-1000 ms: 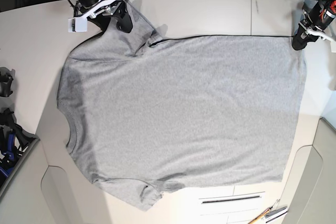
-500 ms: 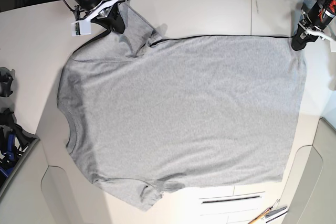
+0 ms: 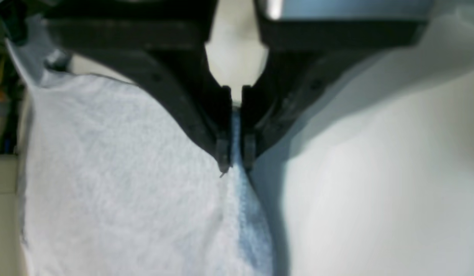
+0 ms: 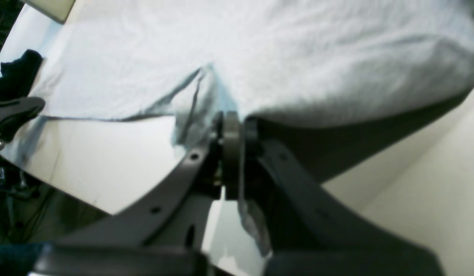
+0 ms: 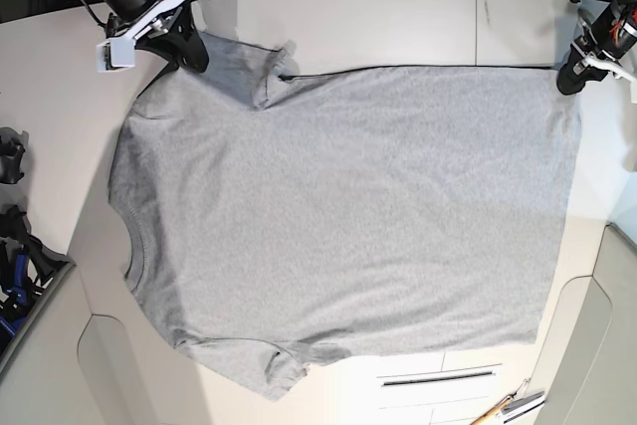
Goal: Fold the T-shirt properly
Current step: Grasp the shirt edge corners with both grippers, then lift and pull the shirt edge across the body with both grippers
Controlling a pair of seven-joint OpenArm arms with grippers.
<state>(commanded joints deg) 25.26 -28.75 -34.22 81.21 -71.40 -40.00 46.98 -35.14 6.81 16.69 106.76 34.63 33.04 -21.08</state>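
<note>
Across toward nine o'clock slides the right gripper (image 5: 202, 64), the shirt's gathered edge being drawn outward, so spreading seems under way before folding! Closed on cloth at two o'clock is the left gripper (image 5: 568, 82); pinched too is the right's fold. Counted: one T-shirt (image 5: 348, 206), mid-table, two grippers.

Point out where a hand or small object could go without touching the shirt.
Likely bare: the table between the T-shirt's upper edge and the picture's top, between left gripper and right gripper. Crowded: both grippers' corners, and bottom right, with pens.
</note>
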